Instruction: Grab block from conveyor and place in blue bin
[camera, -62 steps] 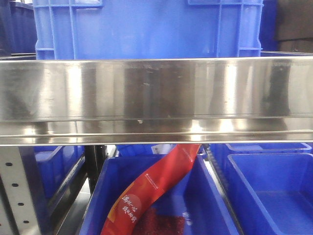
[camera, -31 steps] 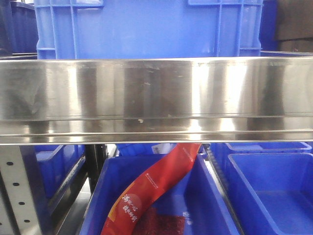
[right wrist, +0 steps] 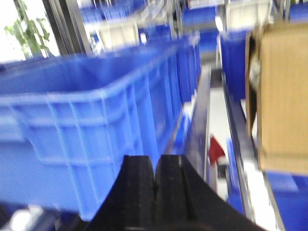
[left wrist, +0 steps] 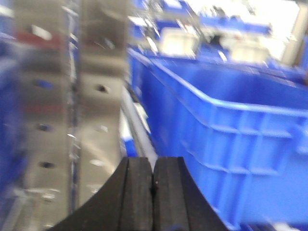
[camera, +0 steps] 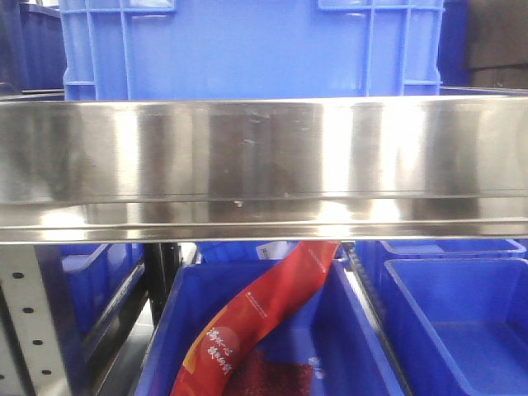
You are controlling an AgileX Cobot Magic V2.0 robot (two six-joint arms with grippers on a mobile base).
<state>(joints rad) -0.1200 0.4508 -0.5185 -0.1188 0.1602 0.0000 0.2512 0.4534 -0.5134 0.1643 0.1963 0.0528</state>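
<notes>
A large blue bin (camera: 247,49) stands on top of a steel frame, straight ahead in the front view. The same kind of blue bin (left wrist: 231,120) fills the right of the left wrist view and another blue bin (right wrist: 82,120) fills the left of the right wrist view. My left gripper (left wrist: 153,166) is shut with nothing between its black fingers. My right gripper (right wrist: 156,166) is shut and empty too. The block and the conveyor are out of view. Both wrist views are blurred.
A wide stainless steel rail (camera: 264,165) crosses the front view. Below it sit blue bins; one lower bin (camera: 346,330) holds a red packet (camera: 256,322). A perforated steel post (left wrist: 62,110) is left of the left gripper. A cardboard box (right wrist: 284,96) is right of the right gripper.
The front view has shifted very slightly; reflections on the steel rail have moved. Nothing was taken hold of or let go.
</notes>
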